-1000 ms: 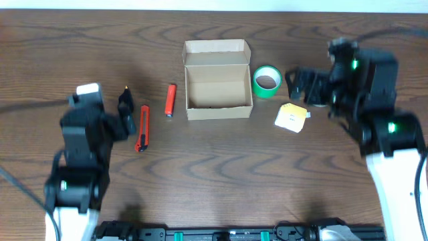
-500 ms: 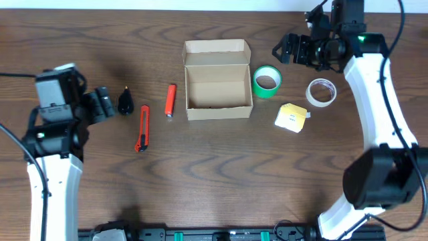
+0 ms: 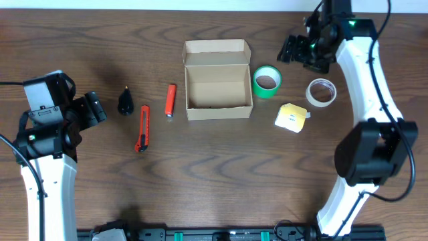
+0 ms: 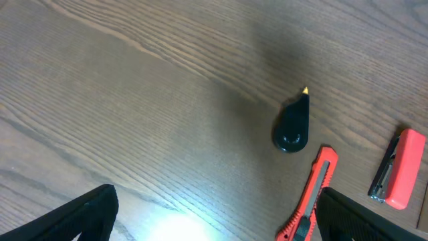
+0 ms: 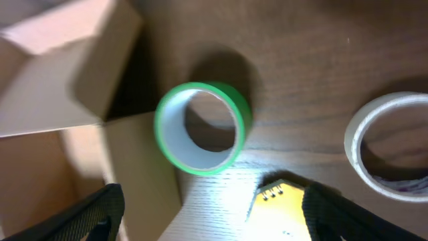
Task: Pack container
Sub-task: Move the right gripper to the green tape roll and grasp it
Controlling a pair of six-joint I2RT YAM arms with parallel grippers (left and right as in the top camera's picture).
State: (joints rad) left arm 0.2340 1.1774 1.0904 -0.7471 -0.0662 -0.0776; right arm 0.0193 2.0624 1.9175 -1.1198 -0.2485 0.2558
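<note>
The container is an open tan cardboard box with its flap lid standing up at the back, in the middle of the table; one corner shows in the right wrist view. It looks empty. My right gripper is open and empty, hovering behind and right of the green tape roll, which lies beside the box. My left gripper is open and empty, left of a black teardrop-shaped piece. Both grippers' jaws show wide apart in the wrist views.
An orange box cutter and a small red stapler lie left of the box. A white tape roll and a yellow pad lie right of it.
The right arm has stretched toward the far edge, its gripper now behind the green tape. The left arm has drawn back to the left. No object has moved.
</note>
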